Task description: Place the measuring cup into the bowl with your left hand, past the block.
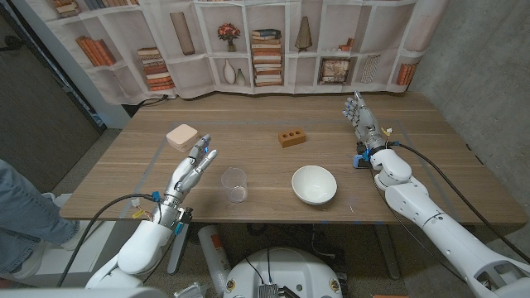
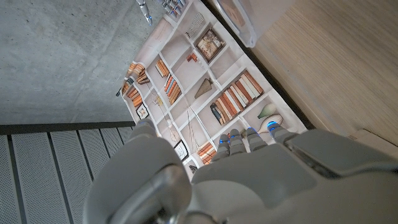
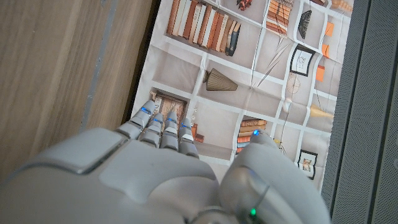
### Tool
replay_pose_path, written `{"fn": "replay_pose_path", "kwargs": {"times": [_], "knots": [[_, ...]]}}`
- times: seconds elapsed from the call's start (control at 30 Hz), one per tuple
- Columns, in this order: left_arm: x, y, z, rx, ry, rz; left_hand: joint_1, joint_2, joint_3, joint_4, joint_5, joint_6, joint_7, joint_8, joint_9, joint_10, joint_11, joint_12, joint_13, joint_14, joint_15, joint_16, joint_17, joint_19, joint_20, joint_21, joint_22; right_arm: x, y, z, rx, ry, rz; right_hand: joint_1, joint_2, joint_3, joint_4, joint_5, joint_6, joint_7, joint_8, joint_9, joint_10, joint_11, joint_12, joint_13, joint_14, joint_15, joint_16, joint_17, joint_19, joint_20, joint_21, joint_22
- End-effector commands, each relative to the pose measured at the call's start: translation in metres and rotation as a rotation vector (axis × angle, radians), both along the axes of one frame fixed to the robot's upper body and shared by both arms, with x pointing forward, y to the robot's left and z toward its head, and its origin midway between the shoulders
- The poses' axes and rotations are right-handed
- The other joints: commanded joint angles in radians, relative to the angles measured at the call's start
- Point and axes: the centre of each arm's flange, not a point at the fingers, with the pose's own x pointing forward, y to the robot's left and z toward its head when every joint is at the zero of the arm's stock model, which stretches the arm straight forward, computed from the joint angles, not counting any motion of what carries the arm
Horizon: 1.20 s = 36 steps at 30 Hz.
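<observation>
Head view alone shows measuring cup (image 1: 234,184) beside bowl (image 1: 314,184).

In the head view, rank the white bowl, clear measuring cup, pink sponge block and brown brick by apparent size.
1. White bowl, clearly largest.
2. Pink sponge block and clear measuring cup: look about alike, and the cup sits nearer the camera, so no ranking.
3. Brown brick, smallest.
</observation>
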Motion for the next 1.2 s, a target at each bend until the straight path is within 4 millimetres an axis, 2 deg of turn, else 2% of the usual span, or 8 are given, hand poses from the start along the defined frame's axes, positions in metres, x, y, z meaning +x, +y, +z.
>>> {"fn": "replay_pose_path", "kwargs": {"times": [0.03, 0.4, 0.83, 1.2], "knots": [[-0.008, -0.007, 0.003, 0.048, -0.014, 0.055, 0.017, 0.002, 0.001, -0.008, 0.007, -0.005, 0.002, -0.003, 0.002, -0.005, 0.002, 0.001, 0.002, -0.006, 0.005, -0.002, 0.003, -0.048, 0.006, 0.008, 0.005, 0.001, -0.001, -0.004, 0.014, 0.000, 0.004, 0.004, 0.011, -0.002, -0.004, 0.000, 0.009, -0.002, -0.002, 0.002, 0.009, 0.001, 0.001, 0.002, 0.002, 0.003, -0.002, 0.004, 0.007, 0.001, -0.002, 0.005], [-0.014, -0.011, 0.002, 0.076, -0.029, 0.107, 0.034, 0.000, 0.002, -0.018, 0.010, 0.002, 0.002, 0.002, 0.003, 0.002, 0.003, 0.004, 0.003, 0.001, 0.012, 0.001, 0.003, -0.042, 0.011, 0.010, 0.005, 0.002, 0.000, -0.005, 0.012, -0.004, 0.008, 0.004, 0.012, -0.003, -0.004, 0.000, 0.010, -0.001, -0.002, 0.002, 0.009, 0.001, 0.001, 0.002, 0.003, 0.002, -0.002, 0.004, 0.008, 0.002, -0.007, 0.005], [-0.011, -0.015, -0.009, 0.070, -0.003, 0.103, 0.047, 0.000, 0.003, -0.025, 0.012, 0.004, 0.002, 0.003, 0.003, 0.004, 0.000, 0.005, 0.003, 0.000, 0.013, 0.001, 0.004, -0.040, 0.015, 0.011, 0.005, 0.002, -0.001, -0.007, 0.027, 0.003, 0.005, 0.004, 0.012, -0.005, -0.006, -0.001, 0.009, -0.002, -0.002, 0.002, 0.007, 0.000, 0.001, 0.002, 0.003, 0.002, -0.002, 0.004, 0.009, 0.003, -0.012, 0.005], [-0.013, -0.027, -0.017, 0.101, 0.016, 0.150, 0.059, -0.001, 0.003, -0.032, 0.014, -0.001, 0.003, 0.002, 0.003, -0.001, 0.005, 0.004, 0.003, -0.002, 0.014, 0.000, 0.004, -0.042, 0.017, 0.010, 0.006, 0.004, -0.005, -0.011, 0.034, 0.006, 0.005, 0.004, 0.013, -0.006, -0.007, -0.001, 0.010, -0.002, -0.002, 0.002, 0.007, 0.001, 0.000, 0.002, 0.003, 0.002, -0.003, 0.004, 0.010, 0.004, -0.017, 0.005]]}}
